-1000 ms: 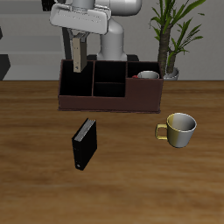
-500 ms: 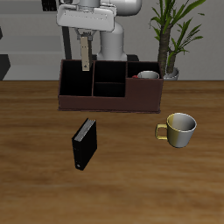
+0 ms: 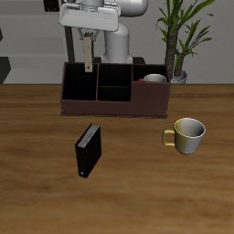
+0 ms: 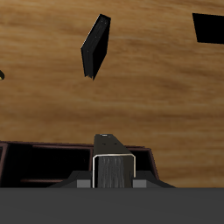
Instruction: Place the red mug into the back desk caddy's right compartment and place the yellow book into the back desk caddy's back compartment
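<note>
The gripper (image 3: 88,35) hangs high over the caddy (image 3: 115,105), pinching the yellow book (image 3: 88,55) so it dangles straight down. The red mug (image 3: 154,79) sits inside the caddy's right compartment (image 3: 154,91). A black book (image 3: 87,151) lies at six o'clock from the caddy, and a cream mug (image 3: 188,134) at four o'clock.

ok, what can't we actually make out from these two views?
- Red mug: exterior view shows only its rim; the back desk caddy wall hides the rest.
- Caddy cell floors: black in both views, contents unreadable.
</note>
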